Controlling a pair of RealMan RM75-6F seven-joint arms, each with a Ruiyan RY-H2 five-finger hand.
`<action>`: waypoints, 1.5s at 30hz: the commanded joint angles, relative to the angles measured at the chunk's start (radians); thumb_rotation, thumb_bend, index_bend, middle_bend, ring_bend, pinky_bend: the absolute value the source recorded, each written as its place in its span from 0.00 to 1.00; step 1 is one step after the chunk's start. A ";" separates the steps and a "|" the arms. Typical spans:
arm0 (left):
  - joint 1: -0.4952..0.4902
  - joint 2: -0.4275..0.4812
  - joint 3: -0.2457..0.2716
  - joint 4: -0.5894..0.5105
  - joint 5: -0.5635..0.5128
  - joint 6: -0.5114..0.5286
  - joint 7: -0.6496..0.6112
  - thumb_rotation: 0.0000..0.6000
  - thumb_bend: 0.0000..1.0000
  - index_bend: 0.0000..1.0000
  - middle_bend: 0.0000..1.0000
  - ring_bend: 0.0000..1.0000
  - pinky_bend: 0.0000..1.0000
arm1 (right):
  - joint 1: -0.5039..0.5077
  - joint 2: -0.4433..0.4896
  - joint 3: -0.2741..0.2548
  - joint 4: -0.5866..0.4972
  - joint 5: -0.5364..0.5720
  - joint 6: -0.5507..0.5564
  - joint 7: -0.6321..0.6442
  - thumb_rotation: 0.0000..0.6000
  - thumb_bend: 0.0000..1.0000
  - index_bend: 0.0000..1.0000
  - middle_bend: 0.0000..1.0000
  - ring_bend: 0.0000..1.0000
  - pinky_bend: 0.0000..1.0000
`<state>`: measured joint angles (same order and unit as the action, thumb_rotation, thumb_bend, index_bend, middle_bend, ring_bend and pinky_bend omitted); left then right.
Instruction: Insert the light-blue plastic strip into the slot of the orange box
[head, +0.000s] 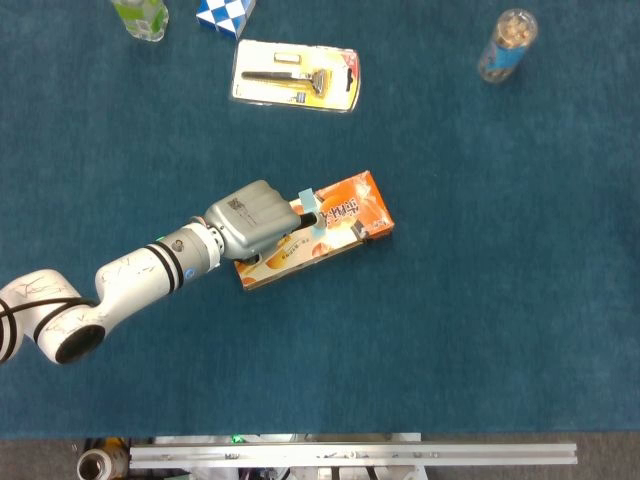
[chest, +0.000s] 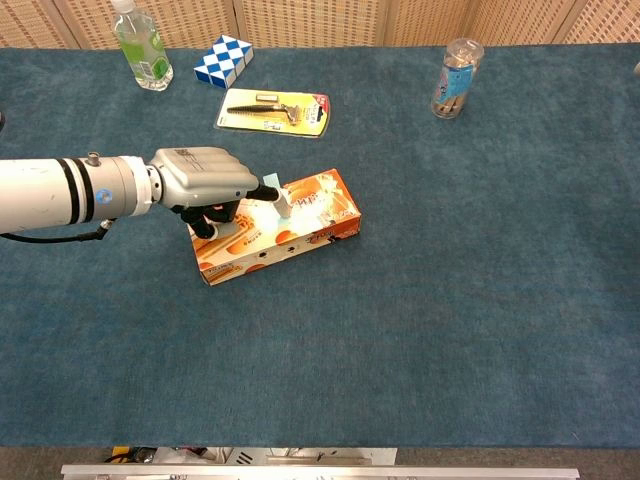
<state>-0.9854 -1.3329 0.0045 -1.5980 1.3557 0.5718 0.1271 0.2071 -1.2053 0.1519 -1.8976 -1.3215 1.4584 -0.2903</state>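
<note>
At the far left of the chest view the left arm (chest: 60, 195) reaches in over the blue tabletop (chest: 450, 300), white with black bands near the wrist. Its grey left hand (chest: 205, 185) lies over the left end of the orange box (chest: 300, 225), fingers curled down and forward. The fingertips (chest: 272, 196) are apart, with only one touching the light-blue plastic strip (chest: 271, 183), so this hand is not grasping the strip. In the head view the same left hand (head: 255, 218) covers the box's near-left part, and the light-blue plastic strip (head: 308, 197) shows only as a short pale piece just past the fingers, standing on the top face of the orange box (head: 345, 215). How far the strip sits inside the slot cannot be told, as the fingers hide the spot.

The box lies flat on the tabletop, its long side running diagonally, right end further from the robot.

Beyond the hand, along the far edge, stand a green-labelled bottle (chest: 140, 48) and a blue-and-white checkered block (chest: 223, 60). Just right of them lies a razor in its yellow-edged blister pack (chest: 273, 110), well apart from the box. Further right stands a clear jar (chest: 455, 78) with a blue label.

The right hand shows in neither view.
</note>
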 joint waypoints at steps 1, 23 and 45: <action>0.004 0.006 0.001 -0.012 0.006 0.011 0.003 1.00 0.74 0.18 1.00 1.00 1.00 | 0.000 0.000 0.001 -0.001 -0.001 0.000 -0.001 1.00 0.57 0.40 0.97 1.00 1.00; -0.001 -0.006 0.007 -0.020 -0.012 0.011 0.035 1.00 0.74 0.17 1.00 1.00 1.00 | -0.012 0.012 0.002 -0.008 -0.004 0.006 0.004 1.00 0.58 0.40 0.97 1.00 1.00; -0.008 -0.013 0.009 -0.002 -0.032 0.004 0.054 1.00 0.74 0.17 1.00 1.00 1.00 | -0.018 0.016 0.004 -0.012 -0.007 0.008 0.006 1.00 0.57 0.40 0.97 1.00 1.00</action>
<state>-0.9930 -1.3464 0.0136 -1.6003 1.3237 0.5756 0.1813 0.1888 -1.1895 0.1554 -1.9093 -1.3284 1.4658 -0.2848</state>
